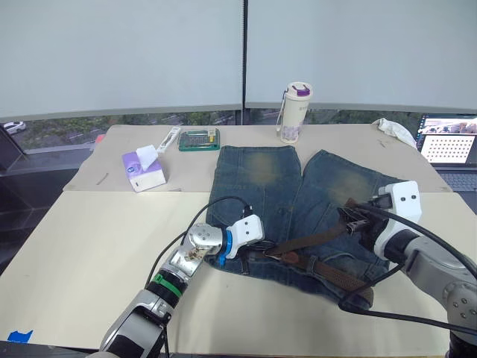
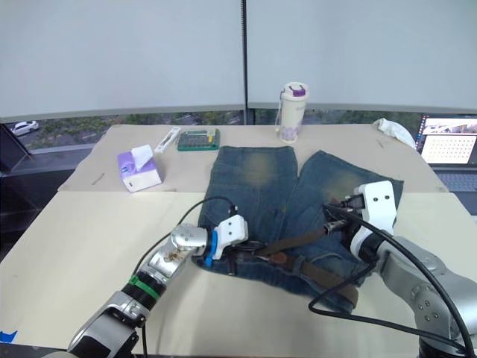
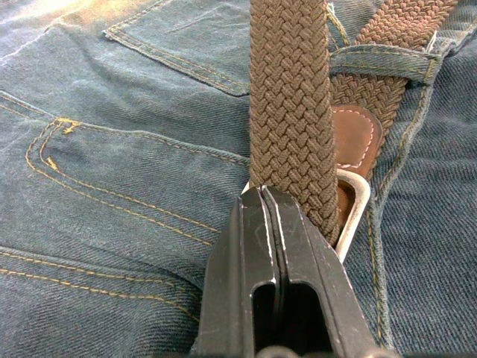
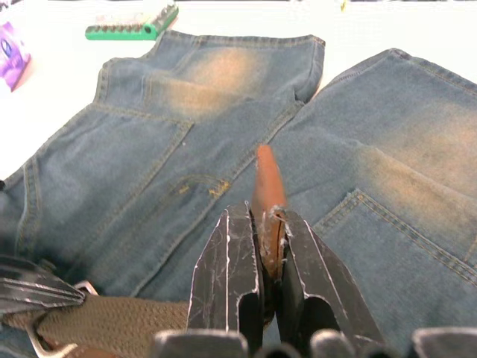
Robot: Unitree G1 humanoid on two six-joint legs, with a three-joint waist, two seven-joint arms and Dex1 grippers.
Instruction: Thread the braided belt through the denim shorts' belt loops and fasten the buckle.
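Note:
The denim shorts (image 1: 261,179) lie flat on the table with the waistband nearest me. Along that waistband runs the braided belt (image 1: 335,274), passing under a belt loop (image 3: 380,60). Its free end rises from the buckle (image 3: 356,212) toward my right gripper (image 4: 266,216), which is shut on the belt's brown leather tip (image 4: 267,175) above the right leg. At the waistband's middle my left gripper (image 3: 262,195) is shut, its fingertips touching the buckle's near edge beside the strap. I cannot tell whether it pinches the frame.
A purple tissue box (image 1: 143,169) stands at the left of the table (image 1: 89,246). A green tray (image 1: 198,139), a white tube (image 1: 170,139) and a bottle (image 1: 295,112) are behind the shorts. A white cloth (image 1: 395,130) and a laptop (image 1: 449,148) are at the far right.

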